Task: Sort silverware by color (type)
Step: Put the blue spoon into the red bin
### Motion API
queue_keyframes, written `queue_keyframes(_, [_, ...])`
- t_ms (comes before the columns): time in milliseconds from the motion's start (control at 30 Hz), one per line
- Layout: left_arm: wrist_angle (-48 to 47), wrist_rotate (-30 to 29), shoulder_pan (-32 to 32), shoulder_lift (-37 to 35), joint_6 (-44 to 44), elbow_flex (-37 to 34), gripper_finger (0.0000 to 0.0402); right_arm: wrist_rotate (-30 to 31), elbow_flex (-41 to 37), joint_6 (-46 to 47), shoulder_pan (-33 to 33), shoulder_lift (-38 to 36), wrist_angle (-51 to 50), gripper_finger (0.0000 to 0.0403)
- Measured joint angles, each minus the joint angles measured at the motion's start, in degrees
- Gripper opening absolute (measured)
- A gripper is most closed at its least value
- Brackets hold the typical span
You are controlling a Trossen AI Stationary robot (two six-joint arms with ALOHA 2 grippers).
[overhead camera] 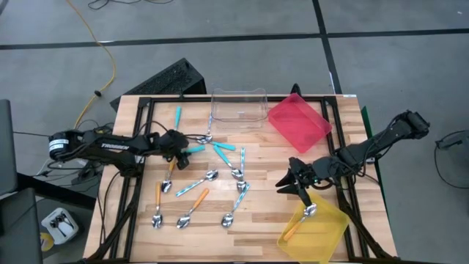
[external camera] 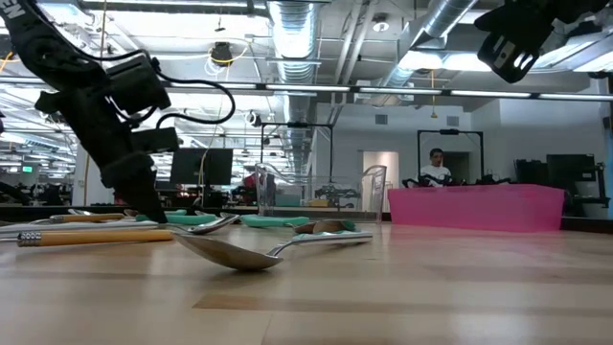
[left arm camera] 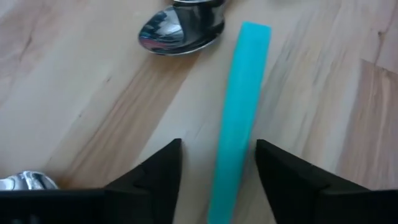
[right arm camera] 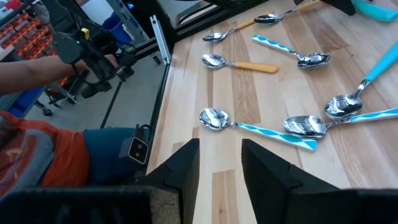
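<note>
left wrist view — flat teal spoon handle (left arm camera: 239, 118)

A grey concrete floor (overhead camera: 242, 22) is crossed by a yellow cable (overhead camera: 110, 70). Silver ceiling ducts (external camera: 297, 24) are lit overhead.

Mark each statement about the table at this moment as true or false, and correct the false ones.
1. An orange-handled spoon lies in the yellow tray. True.
2. The left gripper has its jaws on either side of a teal handle. True.
3. The red tray holds three spoons. False: no spoon shows in it.
4. The right gripper grips a teal spoon. False: its jaws are open and empty.
5. The clear tray stands beside the red one. True.
</note>
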Motion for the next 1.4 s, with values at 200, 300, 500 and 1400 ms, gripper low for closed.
queue_keyframes(200, [1.13, -0.42, 0.02, -0.04, -1.24, -1.34, 0.0084, 0.89, 0.00, 0.00, 0.00, 0.00, 0.00, 0.0143])
queue_keyframes(300, [1.30, -0.42, 0.02, -0.04, -1.63, -1.38, 0.0042, 1.03, 0.00, 0.00, 0.00, 0.00, -0.02, 0.0143])
queue_keyframes(500, [2.92, 0.30, 0.09, 0.04, -3.84, -1.69, 0.0031, 1.04, 0.00, 0.00, 0.00, 0.00, 0.02, 0.0143])
queue_keyframes(1400, [31.70, 5.50, -2.71, 0.33, -9.93, -1.89, 0.0031, 7.15, 0.00, -0.27, 0.00, 0.00, 0.93, 0.0143])
